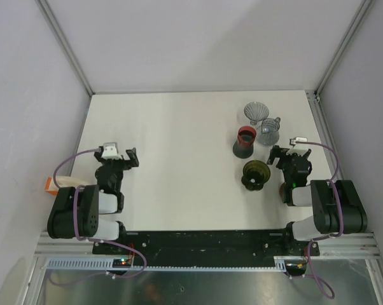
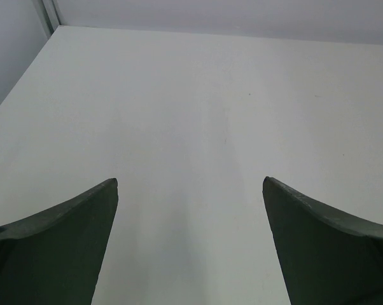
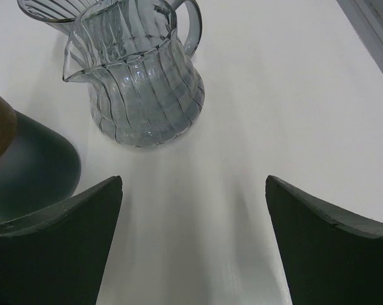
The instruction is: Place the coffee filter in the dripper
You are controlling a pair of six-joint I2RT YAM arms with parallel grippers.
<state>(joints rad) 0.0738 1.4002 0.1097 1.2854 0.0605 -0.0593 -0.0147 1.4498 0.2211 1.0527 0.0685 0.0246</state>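
A dark olive ribbed dripper [image 1: 254,173] stands on the white table at the right. Behind it stand a dark vessel with a red rim [image 1: 245,141], a clear glass pitcher [image 1: 270,130] and a clear glass cone dripper [image 1: 256,112]. I cannot pick out a paper coffee filter in any view. My right gripper [image 1: 289,152] is open and empty, just right of the olive dripper. In the right wrist view it [image 3: 193,181] faces the glass pitcher [image 3: 137,82], with the dark vessel [image 3: 29,168] at the left. My left gripper [image 1: 117,155] is open and empty over bare table [image 2: 190,184].
Grey walls with metal frame posts [image 1: 64,47] close the table on the left, back and right. A small orange object [image 1: 50,184] lies beside the left arm, at the table's left edge.
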